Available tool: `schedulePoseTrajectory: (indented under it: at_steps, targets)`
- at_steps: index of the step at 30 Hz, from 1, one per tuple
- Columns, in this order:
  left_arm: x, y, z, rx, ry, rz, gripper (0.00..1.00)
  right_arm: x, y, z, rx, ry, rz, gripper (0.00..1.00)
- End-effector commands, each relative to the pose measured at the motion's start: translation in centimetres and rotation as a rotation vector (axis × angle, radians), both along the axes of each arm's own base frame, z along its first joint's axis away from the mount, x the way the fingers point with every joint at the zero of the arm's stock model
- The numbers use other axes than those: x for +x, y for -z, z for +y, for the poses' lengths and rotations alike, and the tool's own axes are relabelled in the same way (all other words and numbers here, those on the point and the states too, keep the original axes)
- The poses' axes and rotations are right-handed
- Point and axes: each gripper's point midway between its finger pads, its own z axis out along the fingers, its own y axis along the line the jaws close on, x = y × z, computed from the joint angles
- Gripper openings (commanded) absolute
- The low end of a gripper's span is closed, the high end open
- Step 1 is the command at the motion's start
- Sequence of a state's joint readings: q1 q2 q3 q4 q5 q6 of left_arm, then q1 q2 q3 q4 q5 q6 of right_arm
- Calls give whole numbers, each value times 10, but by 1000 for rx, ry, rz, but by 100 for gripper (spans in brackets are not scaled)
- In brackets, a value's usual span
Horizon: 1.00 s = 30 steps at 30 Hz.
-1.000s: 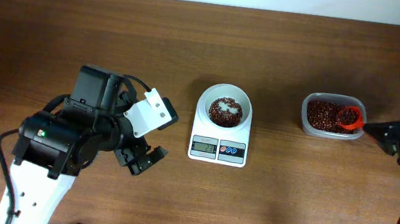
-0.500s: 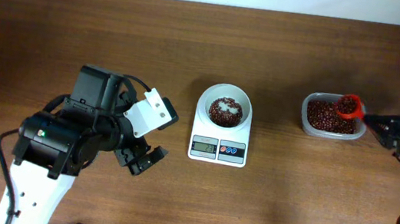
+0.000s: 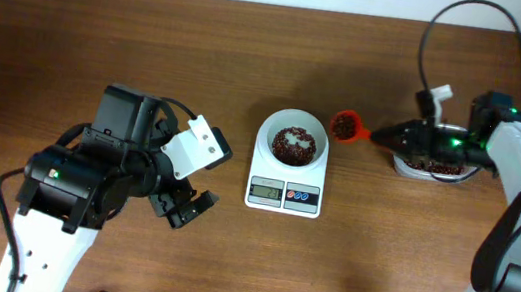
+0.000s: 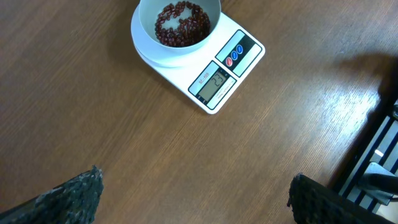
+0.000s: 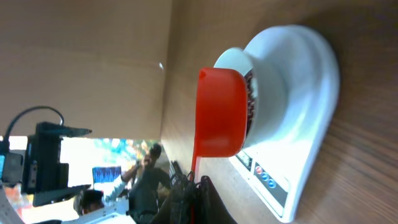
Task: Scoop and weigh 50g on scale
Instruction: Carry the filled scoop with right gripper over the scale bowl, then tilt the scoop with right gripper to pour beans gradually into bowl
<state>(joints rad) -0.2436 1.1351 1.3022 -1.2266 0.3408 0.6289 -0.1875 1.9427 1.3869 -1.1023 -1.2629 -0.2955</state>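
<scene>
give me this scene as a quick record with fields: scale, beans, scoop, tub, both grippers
scale: small white digital kitchen scale, mid-table
bowl: round white bowl on the scale, holding dark red-brown beans
scoop: orange-red plastic measuring scoop, upright, loaded with beans, just beside the bowl's rim
right gripper: shut on the scoop's handle
left gripper: open, empty, left of the scale
tub: clear plastic tub of beans, partly hidden under the right arm
</scene>
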Motion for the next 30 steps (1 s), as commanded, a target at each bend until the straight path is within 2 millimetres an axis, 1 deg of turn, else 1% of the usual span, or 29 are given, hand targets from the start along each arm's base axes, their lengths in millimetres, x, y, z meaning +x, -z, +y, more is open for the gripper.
schedulePoseTrajectory:
  at_steps: [1,3,6,9,10,11,13,15,20,21,23,24,25,26,27,28,29,30]
  targets:
    - [1,-7,-1,-8,14,-24,99,-6,-3,26,41,-64,-12,4]
    - [1,-7,-1,-8,14,-24,99,-9,-3,38,40,-97,-24,4]
    - [1,-7,-1,-8,14,-24,99,-10,-3,49,35,-131,-55,4]
    - [1,-7,-1,-9,14,-24,99,-7,-1,62,21,-171,-129,4]
    - [1,-7,-1,-8,14,-24,99,-4,1,65,2,-183,-161,4]
    - [1,-7,-1,-8,14,-24,99,0,10,67,-59,-197,-200,4]
    - [1,-7,-1,-9,14,-24,99,5,18,69,-113,-208,-240,4]
    - [1,-7,-1,-8,14,-24,99,14,23,71,-162,-213,-305,4]
    - [1,-7,-1,-8,14,-24,99,20,24,70,-186,-209,-347,4]
    - [1,-7,-1,-8,14,-24,99,20,23,70,-178,-210,-346,4]
    - [1,-7,-1,-9,14,-24,99,13,3,79,-44,-222,-353,4]
    - [1,-7,-1,-8,14,-24,99,13,1,80,-34,-231,-380,4]
    - [1,-7,-1,-8,14,-24,99,17,13,75,-118,-230,-393,4]
    - [1,-7,-1,-8,14,-24,99,20,26,69,-197,-221,-369,4]
    - [1,-7,-1,-8,14,-24,99,16,22,71,-163,-218,-341,4]
    - [1,-7,-1,-8,14,-24,99,13,8,77,-78,-231,-369,4]
    - [1,-7,-1,-8,14,-24,99,14,11,76,-98,-236,-391,4]
    - [1,-7,-1,-8,14,-24,99,18,24,70,-185,-229,-377,4]
